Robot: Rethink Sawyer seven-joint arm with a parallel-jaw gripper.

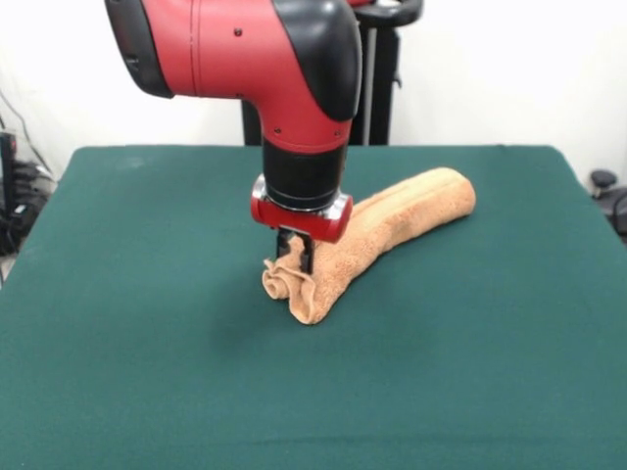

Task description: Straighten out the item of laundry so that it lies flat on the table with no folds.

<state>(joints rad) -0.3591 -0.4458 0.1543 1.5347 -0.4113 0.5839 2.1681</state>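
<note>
Gripper (297,253) down at mid-table, clenched on a bunched end of the towel (392,227); I see cloth gathered round its tips. Towel lies rolled lengthwise in a long ridge, running from the gripper toward the table's (147,372) far right corner. Red arm (245,49) overhead.

The arm's (255,59) upper part is cut off by the picture's top edge. Its wrist covers a little of the towel (411,211) near its bunched end. The gripper (294,257) sits buried in the bunched towel end; its tips are slightly apart, with cloth between them. The table's (118,372) near edge and both near corners fall outside the picture. Label and border bands are not discernible.
</note>
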